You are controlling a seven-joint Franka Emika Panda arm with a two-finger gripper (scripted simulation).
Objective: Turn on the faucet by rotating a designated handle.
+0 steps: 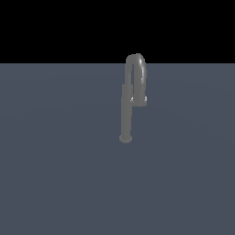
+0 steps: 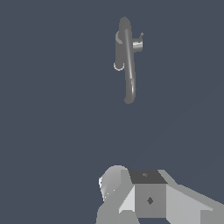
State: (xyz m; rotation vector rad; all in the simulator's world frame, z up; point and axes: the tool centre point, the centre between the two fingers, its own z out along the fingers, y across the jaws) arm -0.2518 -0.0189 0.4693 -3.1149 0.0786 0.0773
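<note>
Nearest in the wrist view: grey and white blocks of the arm's own body, cut off at the frame edge; gripper fingertips not seen, so impossible to tell whether spread or closed. Well beyond, on the bare worktop: faucet, upright, untouched. Stubby handle small, dim, easily confused with the spout; risk of nudging the wrong part.

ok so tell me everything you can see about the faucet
The faucet is a slim, dull-grey, metal-looking tap standing upright on a small round base on the flat grey surface. Its tall column rises into a narrow arched gooseneck spout. A short stubby handle sticks out toward the exterior view's right. Nothing else touches it.
</note>
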